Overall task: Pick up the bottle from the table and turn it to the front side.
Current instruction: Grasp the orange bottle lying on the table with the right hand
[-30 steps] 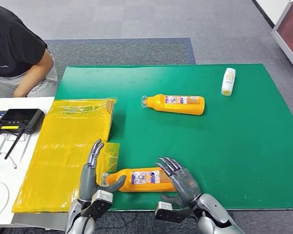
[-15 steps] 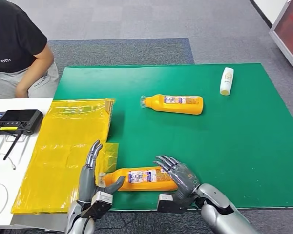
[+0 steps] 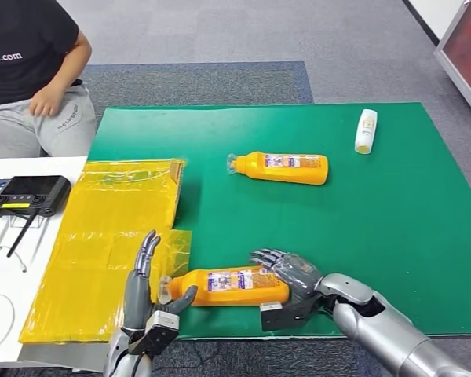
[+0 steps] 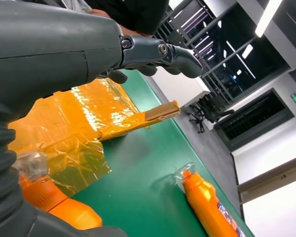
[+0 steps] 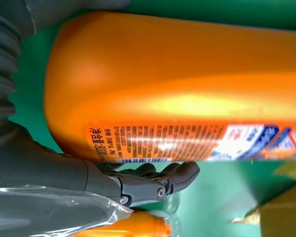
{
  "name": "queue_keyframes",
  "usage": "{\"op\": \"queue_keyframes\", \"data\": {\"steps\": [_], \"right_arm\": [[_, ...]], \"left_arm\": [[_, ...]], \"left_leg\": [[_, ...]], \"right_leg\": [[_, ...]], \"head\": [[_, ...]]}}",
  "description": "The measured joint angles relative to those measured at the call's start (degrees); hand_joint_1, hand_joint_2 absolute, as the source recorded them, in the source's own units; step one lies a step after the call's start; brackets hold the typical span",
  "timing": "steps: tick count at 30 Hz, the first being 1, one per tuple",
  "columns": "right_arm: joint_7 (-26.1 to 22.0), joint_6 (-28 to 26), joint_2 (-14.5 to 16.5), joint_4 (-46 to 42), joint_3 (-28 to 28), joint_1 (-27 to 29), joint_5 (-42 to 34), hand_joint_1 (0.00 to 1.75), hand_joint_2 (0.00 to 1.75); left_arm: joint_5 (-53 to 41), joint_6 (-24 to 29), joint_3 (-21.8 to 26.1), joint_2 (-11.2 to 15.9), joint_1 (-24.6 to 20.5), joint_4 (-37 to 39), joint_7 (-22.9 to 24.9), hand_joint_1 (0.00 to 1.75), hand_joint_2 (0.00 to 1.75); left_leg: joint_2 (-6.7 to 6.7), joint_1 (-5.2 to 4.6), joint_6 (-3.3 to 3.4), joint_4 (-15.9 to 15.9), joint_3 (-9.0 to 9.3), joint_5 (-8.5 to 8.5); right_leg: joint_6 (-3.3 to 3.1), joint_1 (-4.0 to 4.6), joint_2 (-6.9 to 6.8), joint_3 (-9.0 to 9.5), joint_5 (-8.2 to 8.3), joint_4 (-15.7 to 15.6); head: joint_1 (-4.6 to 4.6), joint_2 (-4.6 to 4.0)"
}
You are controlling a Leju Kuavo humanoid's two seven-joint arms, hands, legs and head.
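Fingers (image 3: 268,258) of right hand (image 3: 292,275) wrap base end of near orange bottle (image 3: 230,286), lying flat at green tabletop (image 3: 369,236) front edge. Left hand (image 3: 141,287) fingers apart, thumb touching bottle neck.

White lettering "nike.com" stands on the person's black shirt (image 3: 26,47), upper left (bottle labels (image 3: 236,280) stay unreadable).
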Motion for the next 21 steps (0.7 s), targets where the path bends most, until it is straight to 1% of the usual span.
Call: {"op": "queue_keyframes", "data": {"steps": [3,9,15,18,21], "right_arm": [[0.2,2.31,-1.14,0.01,2.97,-3.28,-2.2,0.0,1.75],[1.06,3.71,-2.51,-0.09,7.27,-7.6,-4.33,0.0,1.75],[2.68,5.42,-4.18,-1.45,11.6,-11.68,-6.97,0.0,1.75],[4.48,6.55,-5.17,-2.98,13.81,-13.95,-7.51,0.0,1.75],[7.63,7.79,-6.43,-5.73,15.92,-17.0,-8.47,0.0,0.44]], "left_arm": [[0.3,0.03,-0.17,0.03,-0.22,0.6,-0.63,0.0,1.75],[0.72,0.1,-0.19,0.03,-0.41,1.54,-1.09,0.0,1.75],[1.09,0.19,-0.14,0.03,-0.52,2.2,-1.54,0.0,1.75],[1.16,0.33,-0.09,0.03,-0.47,2.34,-1.65,0.0,1.75],[1.23,0.65,0.04,0.05,-0.28,2.36,-1.69,0.0,1.75]], "left_leg": [[-0.03,-0.01,0.07,0.03,-0.1,0.05],[-0.08,-0.02,0.08,0.05,-0.16,0.06],[-0.08,-0.03,0.1,0.09,-0.2,0.05],[-0.09,-0.04,0.11,0.09,-0.26,0.06],[-0.09,-0.05,0.12,0.1,-0.28,0.07]], "right_leg": [[0.04,-0.01,-0.04,-0.06,0.03,0.0],[0.05,-0.01,-0.12,-0.07,0.03,0.0],[0.06,-0.02,-0.13,-0.08,0.02,0.0],[0.08,-0.04,-0.13,-0.13,0.04,0.0],[0.09,-0.04,-0.14,-0.16,0.05,0.0]], "head": [[0.01,0.0],[0.01,0.0],[0.01,0.0],[0.01,0.0],[0.01,0.0]]}}
